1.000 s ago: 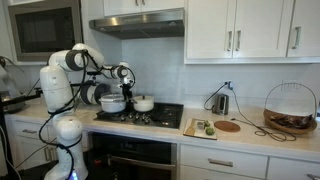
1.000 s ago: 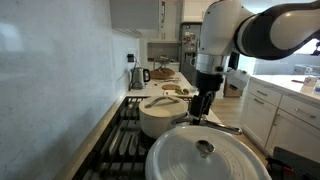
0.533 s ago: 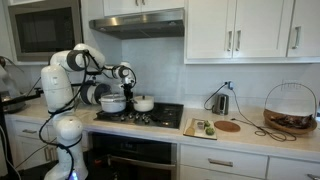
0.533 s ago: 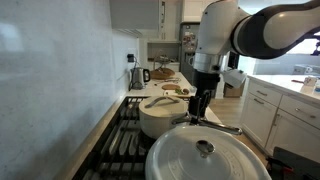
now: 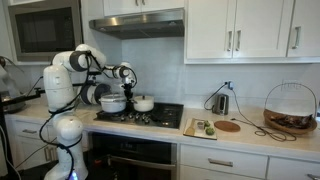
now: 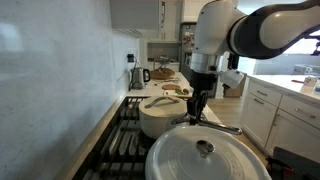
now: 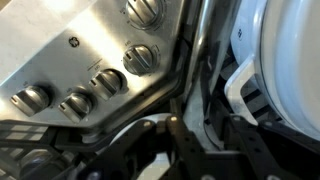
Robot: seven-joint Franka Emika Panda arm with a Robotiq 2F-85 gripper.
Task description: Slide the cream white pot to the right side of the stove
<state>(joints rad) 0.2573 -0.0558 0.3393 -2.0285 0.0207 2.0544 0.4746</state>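
The gripper (image 6: pixel 197 110) hangs with its dark fingers at the side of the cream pot (image 6: pixel 160 118). If they are spread or pinching its rim, I cannot tell. The pot is small, squat and round, with a smooth pale wall. It stands on the black grates of the stove (image 5: pixel 168 116), about halfway along it, just beside a bigger white pot (image 6: pixel 205 150) with a knobbed lid. Round metal knobs (image 7: pixel 140 58) sit on a brushed steel panel. The pale counter (image 5: pixel 250 137) runs under white cabinets (image 5: pixel 240 35). A brown basket (image 5: pixel 290 108) stands near the counter's end farthest from the arm.
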